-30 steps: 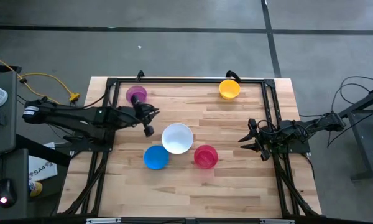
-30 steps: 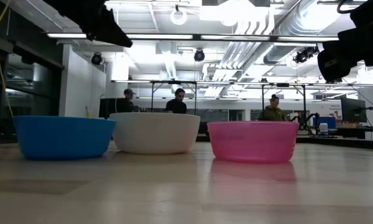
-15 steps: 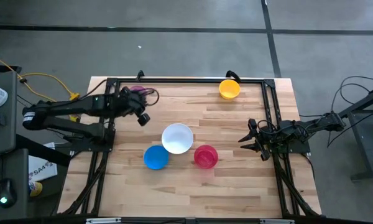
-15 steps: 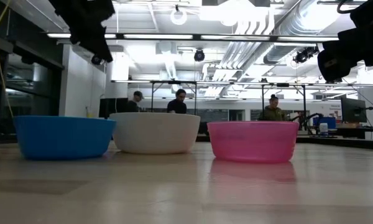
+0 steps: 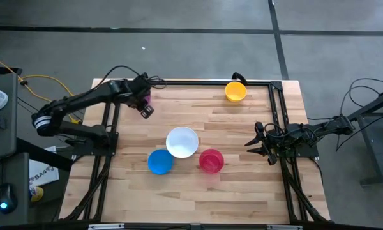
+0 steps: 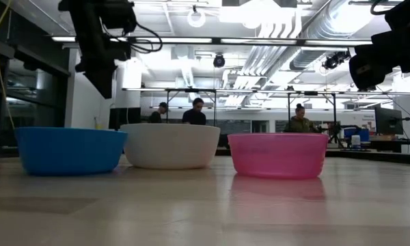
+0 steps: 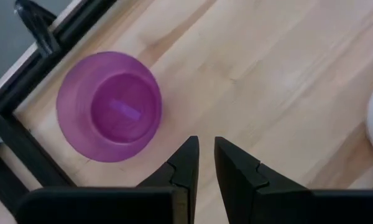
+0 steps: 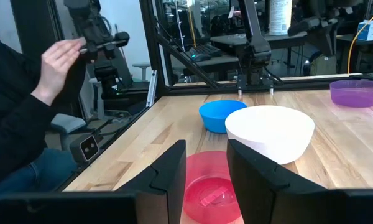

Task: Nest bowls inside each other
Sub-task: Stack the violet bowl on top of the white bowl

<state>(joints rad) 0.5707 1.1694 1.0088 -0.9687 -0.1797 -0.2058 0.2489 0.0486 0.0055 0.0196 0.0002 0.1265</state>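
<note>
Five bowls stand upright on the wooden table. The purple bowl (image 7: 109, 106) is in the far left corner, and in the high view my left arm mostly covers it. The white bowl (image 5: 182, 142), blue bowl (image 5: 159, 161) and red bowl (image 5: 210, 160) cluster mid-table, and the yellow-orange bowl (image 5: 235, 91) sits at the far edge. My left gripper (image 7: 205, 146) hovers beside the purple bowl, pointing steeply down, its fingers a narrow gap apart with nothing between them. My right gripper (image 8: 205, 155) waits open at the right edge.
A black metal frame (image 5: 191, 82) runs along the table's far, left and right edges, close around the purple bowl. Bare wood lies between the purple and white bowls. A person's hand (image 8: 62, 59) and dark sleeve show beyond the table in the right wrist view.
My left arm has swung from beside the white bowl toward the table's far left corner. Its gripper has tipped further downward and now hangs next to the purple bowl. The bowls have not moved.
</note>
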